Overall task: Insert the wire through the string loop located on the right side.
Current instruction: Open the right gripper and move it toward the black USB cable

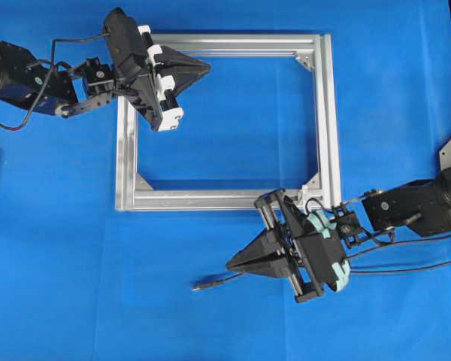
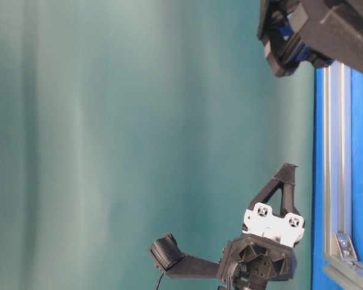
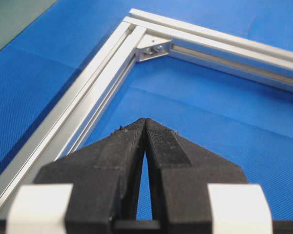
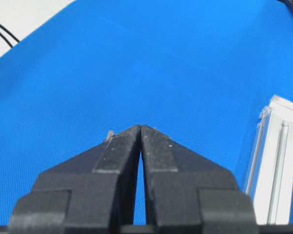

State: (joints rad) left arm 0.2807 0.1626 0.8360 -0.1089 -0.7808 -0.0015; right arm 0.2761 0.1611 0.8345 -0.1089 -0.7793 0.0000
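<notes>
A blue textured mat (image 1: 233, 316) carries a rectangular silver aluminium frame (image 1: 327, 113). The left gripper (image 1: 207, 68), its black fingers pressed together on nothing, hovers over the frame's upper left corner. The right gripper (image 1: 229, 265), likewise closed and empty, hangs below the frame's lower rail. The thin black wire (image 1: 218, 283) lies on the mat, its plug just below those fingertips. The string loop cannot be made out.

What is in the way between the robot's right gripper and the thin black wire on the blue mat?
Nothing visible. In the overhead view the shut right gripper hangs beside the thin black wire's plug end, with only bare blue mat between them. The silver aluminium frame lies off to the other side, not between.
</notes>
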